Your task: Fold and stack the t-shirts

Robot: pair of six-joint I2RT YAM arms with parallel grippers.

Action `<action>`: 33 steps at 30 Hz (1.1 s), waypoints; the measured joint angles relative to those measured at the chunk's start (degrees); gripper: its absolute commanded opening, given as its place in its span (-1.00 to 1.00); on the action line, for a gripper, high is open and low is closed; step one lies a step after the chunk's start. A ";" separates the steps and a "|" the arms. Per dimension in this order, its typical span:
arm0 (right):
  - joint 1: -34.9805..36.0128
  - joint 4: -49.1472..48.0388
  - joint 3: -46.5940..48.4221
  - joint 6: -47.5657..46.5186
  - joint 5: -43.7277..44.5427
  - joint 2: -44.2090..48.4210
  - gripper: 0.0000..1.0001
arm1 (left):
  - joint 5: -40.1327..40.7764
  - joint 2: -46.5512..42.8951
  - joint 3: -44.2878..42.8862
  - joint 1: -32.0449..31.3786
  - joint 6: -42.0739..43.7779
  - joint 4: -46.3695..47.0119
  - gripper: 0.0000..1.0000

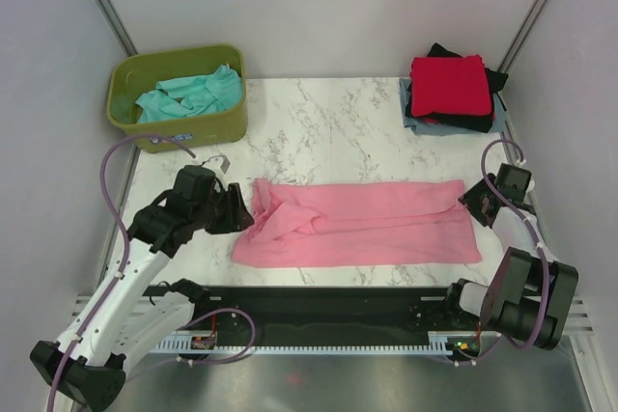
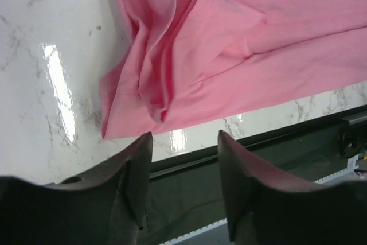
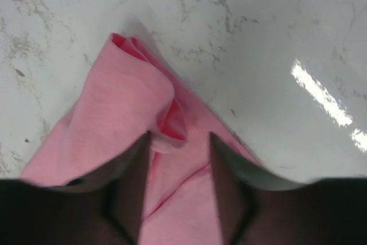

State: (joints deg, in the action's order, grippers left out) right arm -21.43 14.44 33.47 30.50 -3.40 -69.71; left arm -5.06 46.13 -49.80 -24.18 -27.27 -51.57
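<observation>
A large pink t-shirt (image 1: pixel 357 224) lies folded into a long band across the middle of the marble table (image 1: pixel 328 123), bunched at its left end. My left gripper (image 1: pixel 245 211) sits at that left end. In the left wrist view its jaws (image 2: pixel 184 142) are open and empty, the pink t-shirt (image 2: pixel 229 55) just beyond the tips. My right gripper (image 1: pixel 472 202) is over the right end. Its jaws (image 3: pixel 180 139) are open, with a folded corner of the pink t-shirt (image 3: pixel 114 107) lying under and between them. A red t-shirt (image 1: pixel 447 84) tops a folded stack at the back right.
An olive-green tub (image 1: pixel 232 118) at the back left holds a crumpled teal t-shirt (image 1: pixel 188 94). Under the red one lie a black t-shirt (image 1: pixel 488 79) and a grey-blue t-shirt (image 1: pixel 415 115). A black rail (image 1: pixel 328 301) runs along the near edge. Grey walls enclose the table.
</observation>
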 measured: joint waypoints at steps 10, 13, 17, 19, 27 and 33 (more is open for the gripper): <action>-3.43 0.24 -3.08 0.46 3.45 9.62 0.72 | 0.07 -1.86 1.66 -0.17 -1.51 -3.48 0.02; -1.07 -0.24 -2.08 0.13 2.69 12.85 0.72 | 1.05 1.07 1.84 -1.81 -2.67 -1.20 0.01; 7.74 -0.72 2.86 -1.46 0.96 10.75 0.72 | 4.46 9.49 1.86 -5.95 -4.55 3.19 0.00; 11.04 -1.66 5.35 -2.43 -1.18 7.04 0.71 | 5.51 14.10 1.88 -6.86 -5.29 5.51 -0.01; 17.79 -3.37 8.22 -4.90 -5.05 -14.16 0.69 | 7.80 24.76 3.87 -7.08 -8.28 16.28 -0.04; 25.66 -5.11 10.62 -5.29 -4.74 -18.40 0.70 | 11.10 35.10 5.44 -7.08 -10.93 21.11 -0.03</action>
State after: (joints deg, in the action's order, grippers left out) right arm 4.23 9.32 44.10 25.21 -8.14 -88.12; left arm 6.04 81.23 -44.36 -31.27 -38.20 -30.46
